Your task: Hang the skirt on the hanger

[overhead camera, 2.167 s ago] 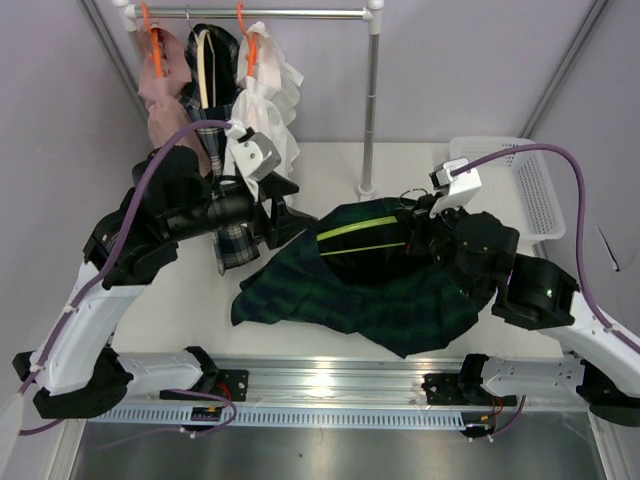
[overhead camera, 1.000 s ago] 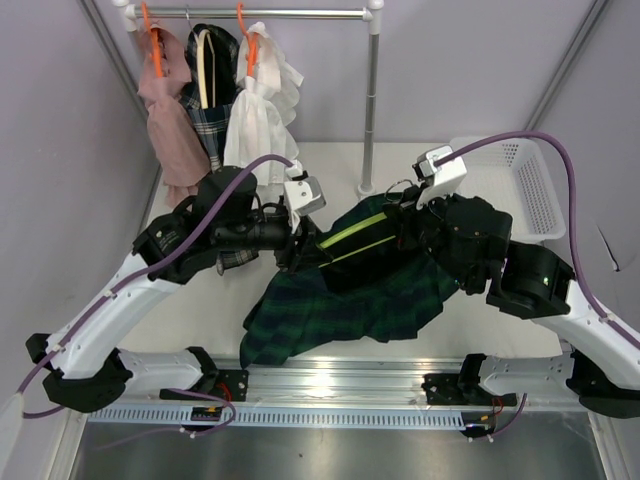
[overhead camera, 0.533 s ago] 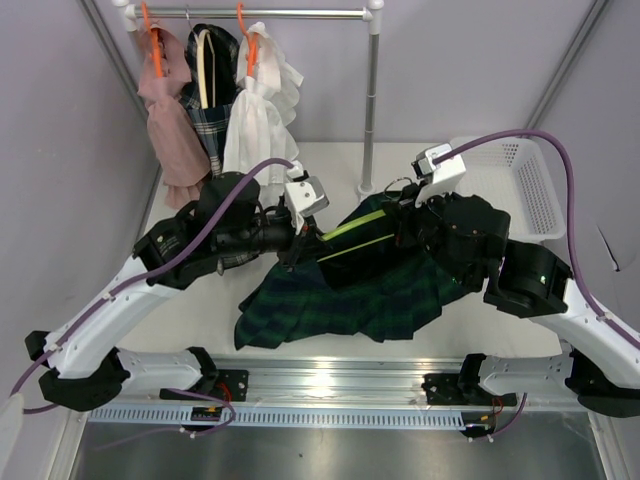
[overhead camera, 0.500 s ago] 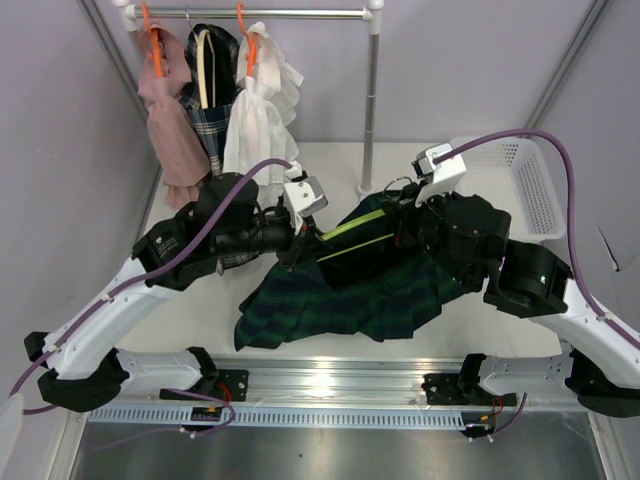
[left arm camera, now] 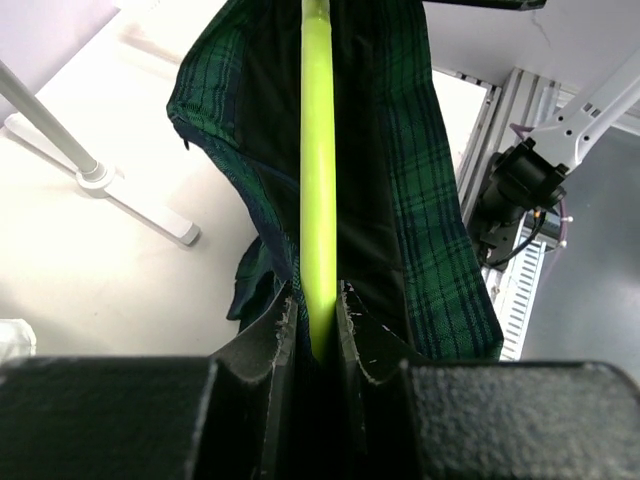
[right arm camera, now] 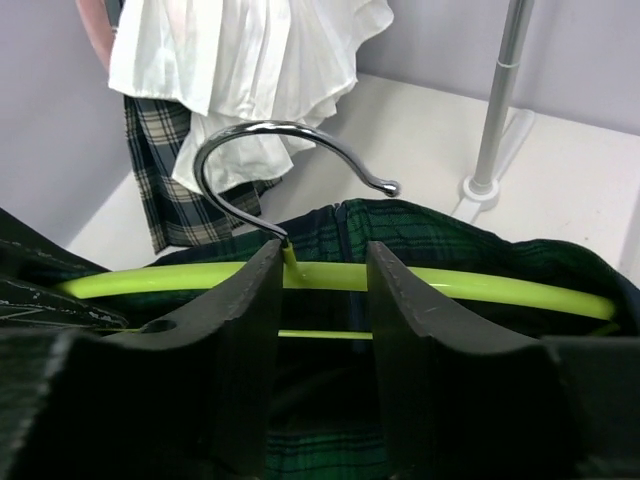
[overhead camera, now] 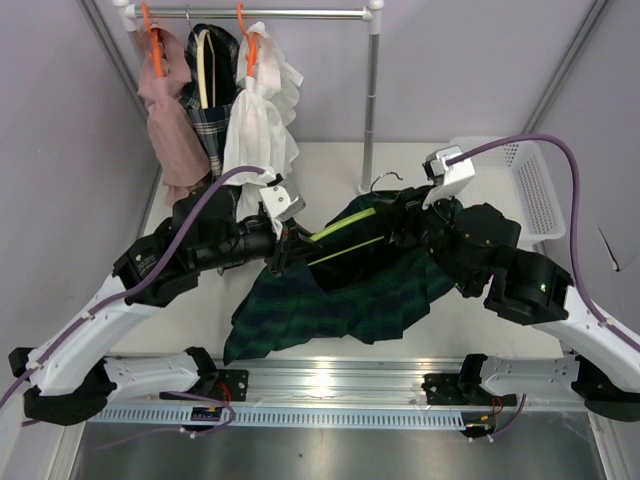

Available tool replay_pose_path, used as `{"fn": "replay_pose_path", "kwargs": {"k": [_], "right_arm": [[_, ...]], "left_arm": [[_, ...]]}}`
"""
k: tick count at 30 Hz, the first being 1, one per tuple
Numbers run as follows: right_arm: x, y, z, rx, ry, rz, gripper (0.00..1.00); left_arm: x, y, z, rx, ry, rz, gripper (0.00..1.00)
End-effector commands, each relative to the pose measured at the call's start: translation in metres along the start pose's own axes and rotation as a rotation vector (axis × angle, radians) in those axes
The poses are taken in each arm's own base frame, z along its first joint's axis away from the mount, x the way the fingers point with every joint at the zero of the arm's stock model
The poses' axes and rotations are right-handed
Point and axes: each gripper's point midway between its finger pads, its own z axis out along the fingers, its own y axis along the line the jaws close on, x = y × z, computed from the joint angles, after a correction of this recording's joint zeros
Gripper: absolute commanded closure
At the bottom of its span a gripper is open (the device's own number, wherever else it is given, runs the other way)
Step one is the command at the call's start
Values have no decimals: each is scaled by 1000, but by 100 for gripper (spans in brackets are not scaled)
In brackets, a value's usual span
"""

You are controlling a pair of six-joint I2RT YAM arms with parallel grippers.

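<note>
- The left gripper (left arm camera: 318,300) is clamped on one end of the lime-green hanger (left arm camera: 318,150); the bar runs straight out from between its fingers.
- The right gripper (right arm camera: 322,255) has its fingers apart, one on each side of the stem below the chrome hook (right arm camera: 268,125). Neither finger looks to be pressing on the stem.
- The dark green plaid skirt (overhead camera: 340,300) hangs from the hanger over the middle of the bench (overhead camera: 320,180). Its cloth falls on both sides of the bar, and its hem trails towards the near edge.
- The step in hand looks like seating the waistband. The hanger sits inside the waist opening, and the left arm seems to carry the load alone.
- Whether the waist is caught over the bar's far end cannot be told.
- The next move probably calls for the right gripper to pull the waistband along that end while the left holds the bar level, so the skirt does not slide off.
</note>
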Motion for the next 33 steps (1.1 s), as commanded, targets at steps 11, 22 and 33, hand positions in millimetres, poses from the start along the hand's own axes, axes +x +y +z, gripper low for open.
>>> {"fn": "replay_pose_path", "kwargs": {"k": [11,22,33], "right_arm": [[-24,-24,-13,81,-103,81,20],[-33,-74,-42,269,-164,187,6],[-33,-86,-49,316,-157,203,5]], "left_arm": [[-55,20,-32,-164,-234,-59,100],[-55,56,-62,-410,-245,-168,100],[-84,90,-81,-633,-266,-216,100]]}}
